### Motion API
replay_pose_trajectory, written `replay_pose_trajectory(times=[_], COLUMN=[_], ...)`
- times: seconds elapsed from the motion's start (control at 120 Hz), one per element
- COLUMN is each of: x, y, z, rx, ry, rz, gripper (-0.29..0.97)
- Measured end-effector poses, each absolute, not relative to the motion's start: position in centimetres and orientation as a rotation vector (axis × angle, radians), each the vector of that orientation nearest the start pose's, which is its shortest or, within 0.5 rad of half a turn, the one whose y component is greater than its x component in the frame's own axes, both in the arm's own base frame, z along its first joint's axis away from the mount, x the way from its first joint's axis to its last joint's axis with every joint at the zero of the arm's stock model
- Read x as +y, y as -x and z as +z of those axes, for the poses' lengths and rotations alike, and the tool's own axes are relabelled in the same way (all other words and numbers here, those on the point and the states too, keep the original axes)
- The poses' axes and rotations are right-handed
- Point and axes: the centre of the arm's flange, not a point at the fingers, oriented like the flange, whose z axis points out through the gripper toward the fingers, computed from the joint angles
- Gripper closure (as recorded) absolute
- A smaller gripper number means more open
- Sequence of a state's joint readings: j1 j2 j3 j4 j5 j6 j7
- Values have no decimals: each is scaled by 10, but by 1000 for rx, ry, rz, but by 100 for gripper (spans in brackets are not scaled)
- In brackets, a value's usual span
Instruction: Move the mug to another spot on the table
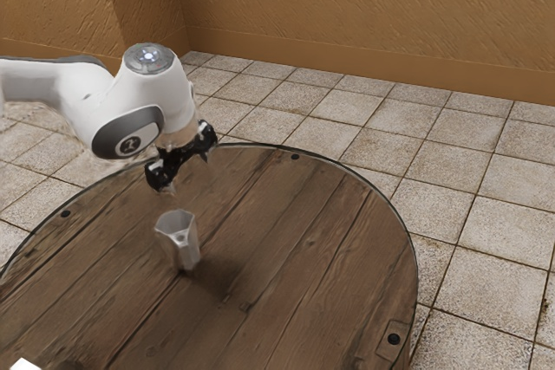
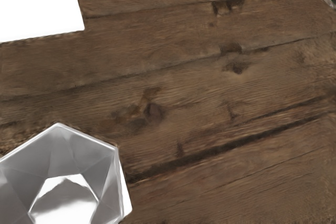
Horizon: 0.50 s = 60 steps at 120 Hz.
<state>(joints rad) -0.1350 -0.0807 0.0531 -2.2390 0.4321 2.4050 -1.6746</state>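
Round wooden table (image 1: 329, 249) with upright silver mug (image 1: 179, 238) and white slab (image 2: 37, 3)

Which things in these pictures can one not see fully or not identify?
- Mug: exterior view, its own wall hides its far side; wrist view, the picture's edge cuts it off.
- White thing: wrist view, the picture's corner cuts it off; what it is cannot be told.
- Table: exterior view, the lower and left edges cut it off.
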Motion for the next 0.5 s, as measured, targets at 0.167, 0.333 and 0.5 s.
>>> replay_pose_trajectory(times=[0.167, 0.333, 0.5], x=[-4, 25, 14], y=[-581, -602, -594], z=[511, 555, 569], rx=[-1719, -1420, -1067], ry=[2505, 2627, 2741], rz=[-590, -498, -346], gripper=[0, 0, 0])
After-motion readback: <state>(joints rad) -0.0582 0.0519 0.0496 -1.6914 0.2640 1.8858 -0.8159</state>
